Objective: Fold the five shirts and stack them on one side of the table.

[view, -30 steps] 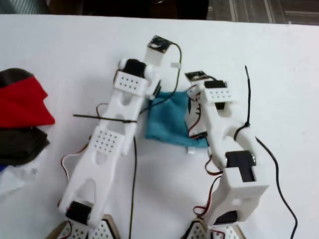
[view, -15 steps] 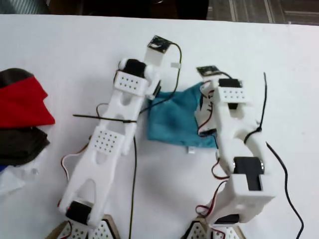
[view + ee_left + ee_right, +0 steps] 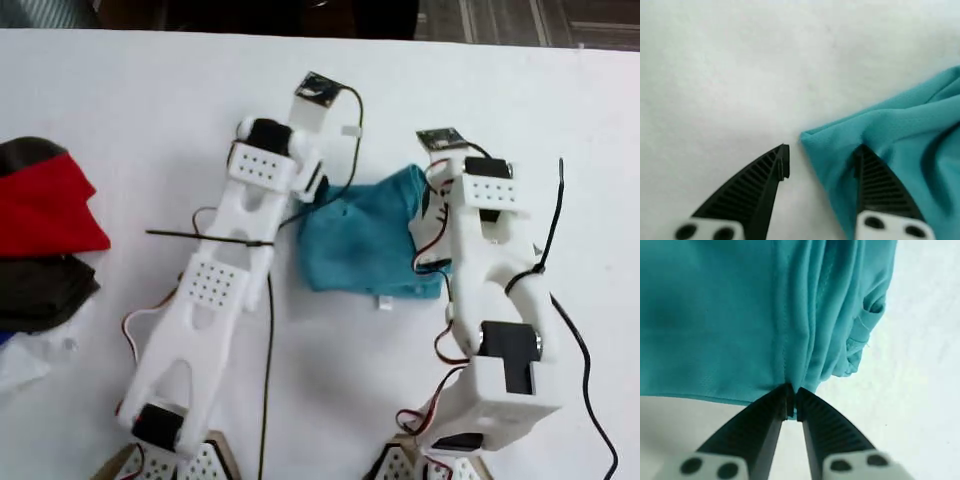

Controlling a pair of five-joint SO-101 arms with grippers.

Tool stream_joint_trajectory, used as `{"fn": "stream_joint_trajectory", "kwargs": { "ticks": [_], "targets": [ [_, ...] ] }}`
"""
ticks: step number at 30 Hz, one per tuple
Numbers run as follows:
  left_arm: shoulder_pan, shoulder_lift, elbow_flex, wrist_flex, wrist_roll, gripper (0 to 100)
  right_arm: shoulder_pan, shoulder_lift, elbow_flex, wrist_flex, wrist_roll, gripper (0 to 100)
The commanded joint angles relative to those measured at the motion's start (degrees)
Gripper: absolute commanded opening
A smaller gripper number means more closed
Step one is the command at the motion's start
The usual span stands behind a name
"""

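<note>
Shirt (image 3: 360, 240) is lying bunched — right gripper (image 3: 791, 394) is pinching its edge, left gripper (image 3: 821, 152) is gaping wide; slow pulling is looking best.

Bright, even light; white table (image 3: 120, 100) glares; shadows faint.

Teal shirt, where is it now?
High view: the teal shirt lies centrally on the table, between the right claw pinching its edge and the left claw open at its corner.
</note>
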Motion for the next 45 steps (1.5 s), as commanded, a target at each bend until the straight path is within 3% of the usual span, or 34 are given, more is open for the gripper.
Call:
{"fn": "stream_joint_trajectory", "kwargs": {
  "ticks": [1, 19, 28, 45],
  "targets": [
    [-0.9, -4.0, -2.2, 0.1, 0.2, 24, 2.1, -3.5, -1.2, 0.7, 0.5, 1.9],
    [-1.1, -9.6, -1.8, 0.5, 0.1, 24, 5.9, -3.5, 4.9, -2.1, 5.0, 1.9],
    [-1.5, -1.4, -2.1, -2.8, 0.2, 24, 5.9, -3.9, 7.1, -2.9, 5.0, 1.9],
    [-4.5, -0.5, -1.8, -5.3, 0.1, 24, 8.6, -3.7, 7.3, -4.3, 5.0, 1.9]
  ]
}}
